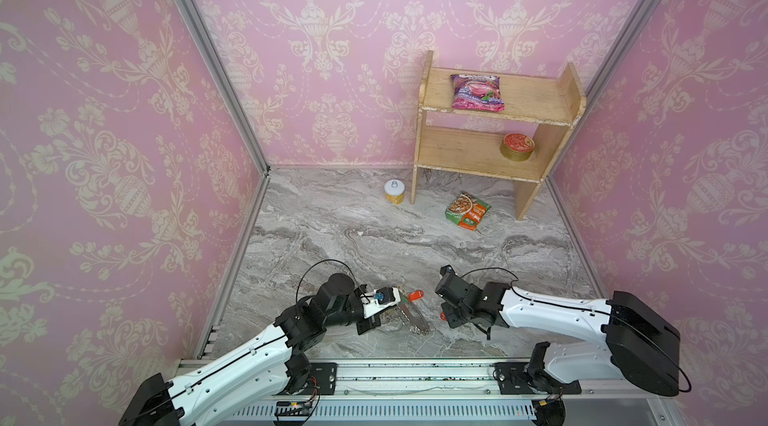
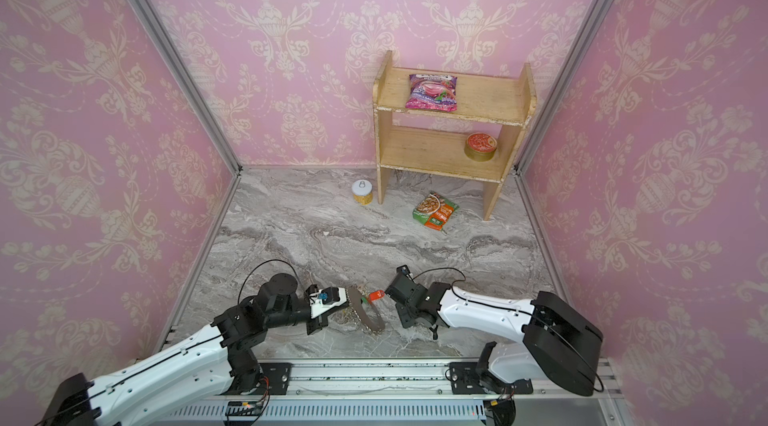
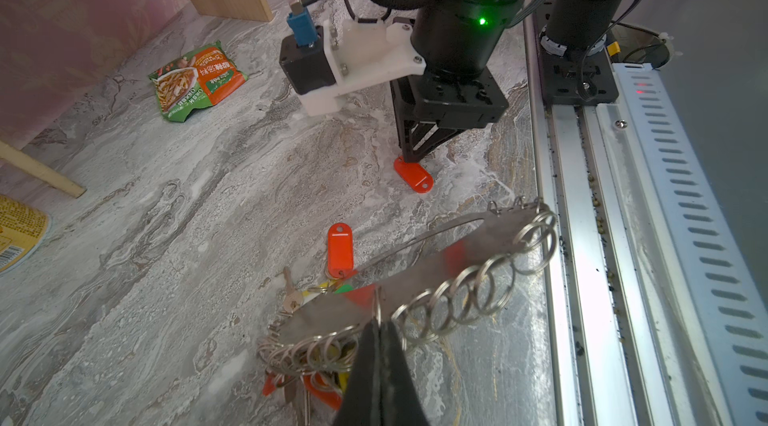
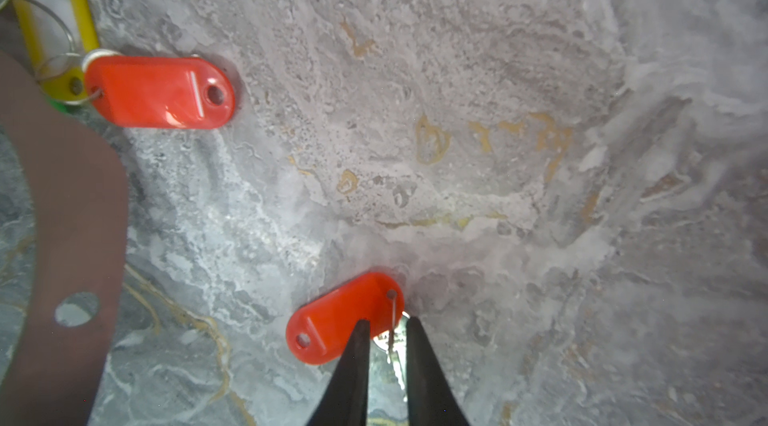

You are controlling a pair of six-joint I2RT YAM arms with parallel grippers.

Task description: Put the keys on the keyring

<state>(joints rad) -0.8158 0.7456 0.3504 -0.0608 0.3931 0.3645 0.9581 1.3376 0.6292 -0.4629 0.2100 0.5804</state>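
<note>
left pins the keyring, right goes for a loose key
left gripper [image 3: 379, 330] is clamped on one ring of the keyring [image 3: 419, 274], likely to steady it on the table [image 1: 374, 237]; right gripper [image 4: 388, 326] straddles the loose key [image 4: 336, 320] nearby, jaws slightly apart, grip unclear. two red tags show, the second [image 4: 158, 91] already ringed, plus one yellow tag [image 4: 45, 21]. farther off: one packet [image 1: 467, 210], one tin [image 1: 394, 191], then one shelf [image 1: 465, 151] holding one more of each

The middle of the grey marble counter [image 1: 353, 245] is unobstructed. Far right: light wooden two-tier shelf [image 1: 473, 151], with green-orange snack packet [image 1: 468, 210] before it. Far centre: round gold tin [image 1: 394, 192]. Near centre: grey-brown band keyring [image 1: 415, 320] blocks passage.
</note>
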